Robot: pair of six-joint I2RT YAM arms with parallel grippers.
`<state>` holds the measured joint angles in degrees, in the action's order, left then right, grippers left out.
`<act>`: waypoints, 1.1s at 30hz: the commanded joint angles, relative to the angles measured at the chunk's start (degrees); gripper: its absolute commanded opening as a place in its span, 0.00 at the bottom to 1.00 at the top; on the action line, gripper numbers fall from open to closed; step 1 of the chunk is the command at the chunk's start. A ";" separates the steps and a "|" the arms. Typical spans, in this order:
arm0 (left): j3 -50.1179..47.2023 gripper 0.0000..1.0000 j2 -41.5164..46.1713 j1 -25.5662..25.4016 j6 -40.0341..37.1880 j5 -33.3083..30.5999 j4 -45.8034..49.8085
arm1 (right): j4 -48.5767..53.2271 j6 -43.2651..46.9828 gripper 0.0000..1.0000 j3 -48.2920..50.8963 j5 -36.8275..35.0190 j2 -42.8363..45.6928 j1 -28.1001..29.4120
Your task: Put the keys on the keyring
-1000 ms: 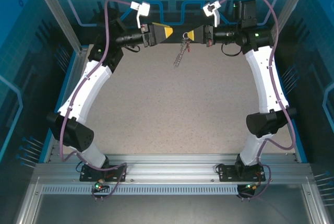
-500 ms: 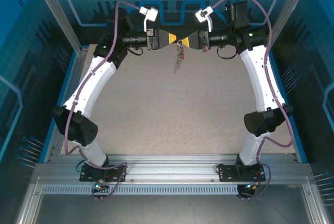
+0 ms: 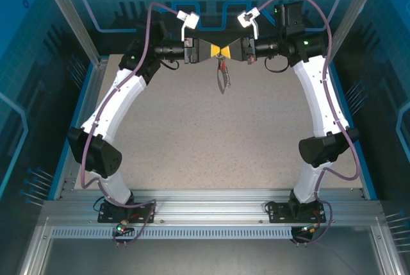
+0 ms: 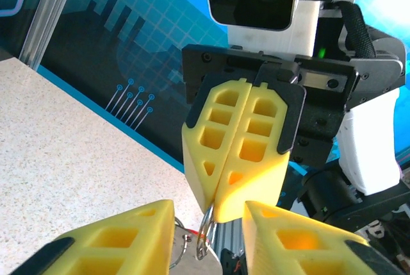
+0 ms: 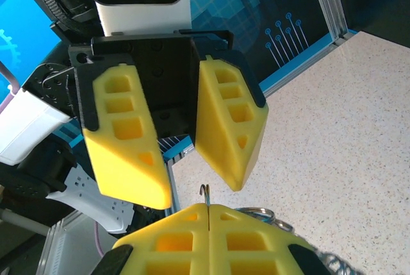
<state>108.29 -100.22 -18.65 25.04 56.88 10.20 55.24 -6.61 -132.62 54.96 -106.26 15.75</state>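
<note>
Between the tips of the right gripper [image 5: 208, 216], whose yellow fingers [image 4: 256, 134] are pressed flat together, a thin silvery loop at the top of the keyring [image 3: 222, 76] is pinched. From above, the rest of the keyring hangs straight below those tips, dark and narrow, off the speckled table [image 3: 205, 140]. Small metal rings bunch just beside the closed tips on the right wrist camera. Directly opposite, tip to tip with the right gripper, the left gripper [image 4: 208, 224] stands with its jaws apart and grips nothing. One of its fingers [image 4: 122, 240] sits on each side of the right gripper's point, and the pinched loop lies in the gap between them, touching neither pad as far as can be seen. Both grippers are level, facing each other. Any key among the hanging rings is too small to pick out.
</note>
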 commanded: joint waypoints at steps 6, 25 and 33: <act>0.37 0.23 -0.24 -0.24 -0.60 2.52 -0.76 | -1.19 -0.82 0.00 -1.76 1.82 -0.51 0.51; -1.80 0.08 -0.31 -1.12 0.87 3.15 -4.48 | -3.47 -2.35 0.00 -0.63 1.77 -0.45 0.68; -3.75 0.00 0.29 -0.96 5.15 0.59 -11.76 | -8.21 -6.72 0.22 2.68 0.82 1.73 -0.97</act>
<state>105.89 -100.25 -19.14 27.31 58.13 3.86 52.01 -9.69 -132.14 55.07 -106.28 15.62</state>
